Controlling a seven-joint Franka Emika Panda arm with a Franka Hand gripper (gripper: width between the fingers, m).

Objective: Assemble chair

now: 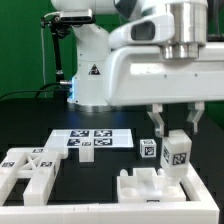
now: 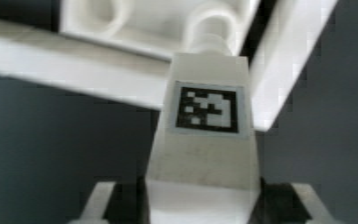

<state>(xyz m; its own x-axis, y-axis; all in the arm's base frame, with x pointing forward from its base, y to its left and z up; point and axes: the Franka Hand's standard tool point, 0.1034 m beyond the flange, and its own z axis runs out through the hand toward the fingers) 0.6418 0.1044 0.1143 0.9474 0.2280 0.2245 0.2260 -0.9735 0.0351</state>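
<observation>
My gripper point(image 1: 177, 128) is shut on a white cube-ended post point(image 1: 178, 152) with a black-and-white tag, and holds it upright at the exterior view's right. The post's lower end is at a white slotted chair block point(image 1: 148, 186) near the front edge; I cannot tell whether they touch. In the wrist view the tagged post point(image 2: 208, 120) fills the gap between the dark fingers point(image 2: 123, 200), with my gripper point(image 2: 201, 205) closed on its sides. Its far end reaches a white chair piece point(image 2: 140, 40) with openings.
A second tagged white piece point(image 1: 149, 150) stands just to the exterior view's left of the held post. More white chair pieces point(image 1: 30, 170) lie at the front left. The marker board point(image 1: 92, 140) lies mid-table before the robot base point(image 1: 90, 70).
</observation>
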